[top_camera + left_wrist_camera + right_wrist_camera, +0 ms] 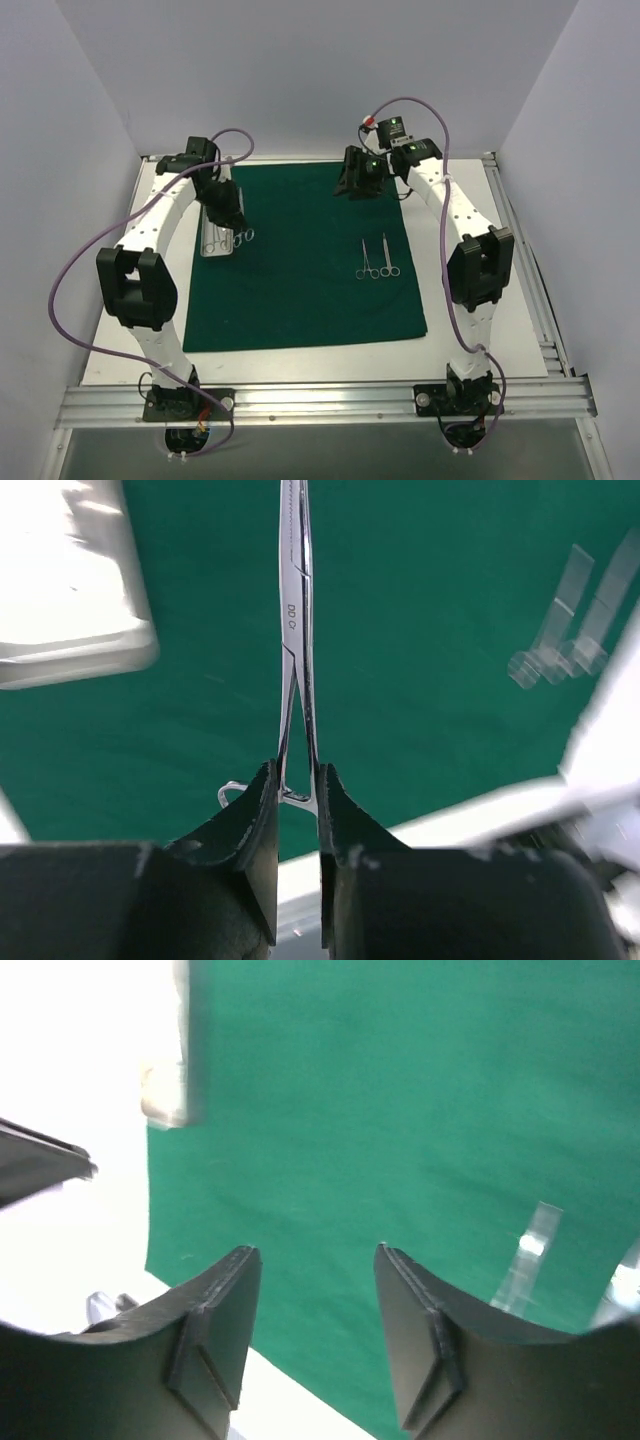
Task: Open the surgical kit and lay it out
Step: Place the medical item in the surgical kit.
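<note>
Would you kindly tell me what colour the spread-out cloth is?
The cloth is plain dark green, with no pattern; it shows best in the top external view.

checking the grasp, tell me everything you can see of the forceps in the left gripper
The forceps is thin, shiny steel. Two slim shanks run close together to a joint with a small stamped mark, then narrow, closed, finely serrated tips. The left gripper is shut on the shanks near the handle end, and both finger rings stick out past the gripper. It points straight away from the wrist camera over the green cloth, beside the tray. Whether its tip touches the cloth cannot be told.
</note>
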